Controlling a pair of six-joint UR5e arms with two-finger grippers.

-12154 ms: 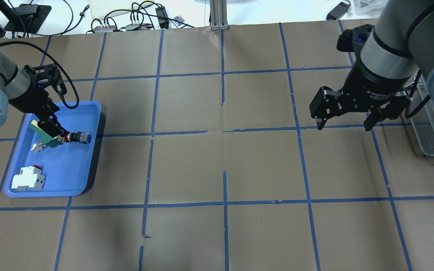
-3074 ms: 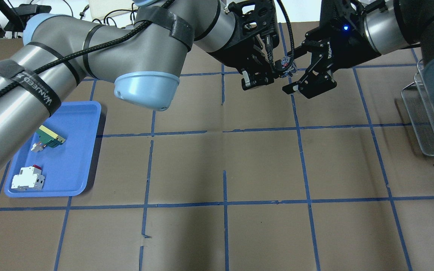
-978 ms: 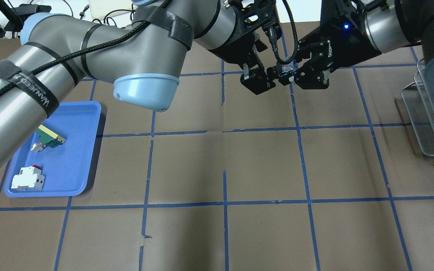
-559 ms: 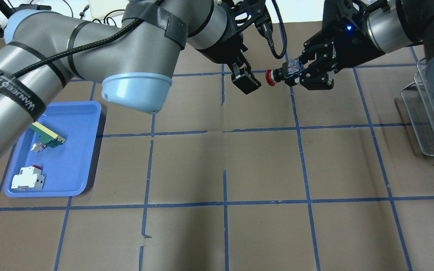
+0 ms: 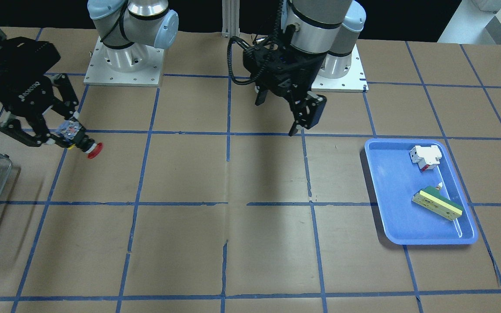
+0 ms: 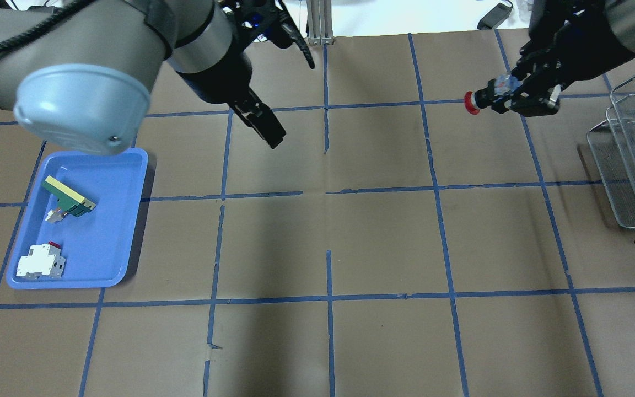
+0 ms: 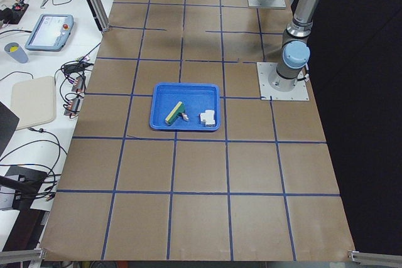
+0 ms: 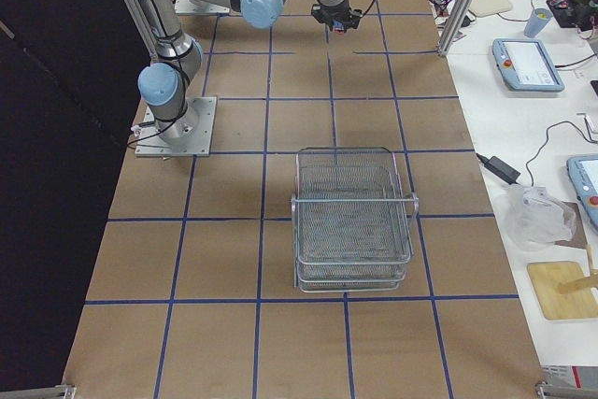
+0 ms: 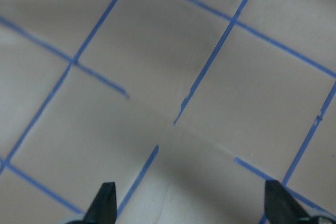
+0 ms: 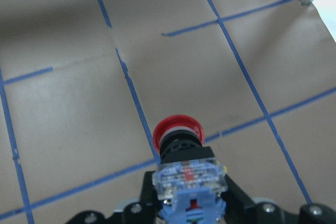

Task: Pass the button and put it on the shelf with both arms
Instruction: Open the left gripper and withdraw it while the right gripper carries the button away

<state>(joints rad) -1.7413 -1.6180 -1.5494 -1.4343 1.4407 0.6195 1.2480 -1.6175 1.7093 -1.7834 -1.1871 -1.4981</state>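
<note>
Button (image 6: 482, 100) nearer shelf (image 6: 634, 160), seemingly within right end effector (image 6: 509, 97)

Even overhead light falls on the tabletop (image 6: 383, 242), throwing soft, broad shadows down its centre and a darker edge beside the blue tray (image 6: 102, 231). A pale sheen lies on the paper in the front-facing view. Both side views drop to black past the tabletop. The left wrist view is blurred, the left tool (image 9: 190, 205) two dark smudges; the right wrist view holds the button (image 10: 184, 150) sharp, its top-right corner blown white.
</note>
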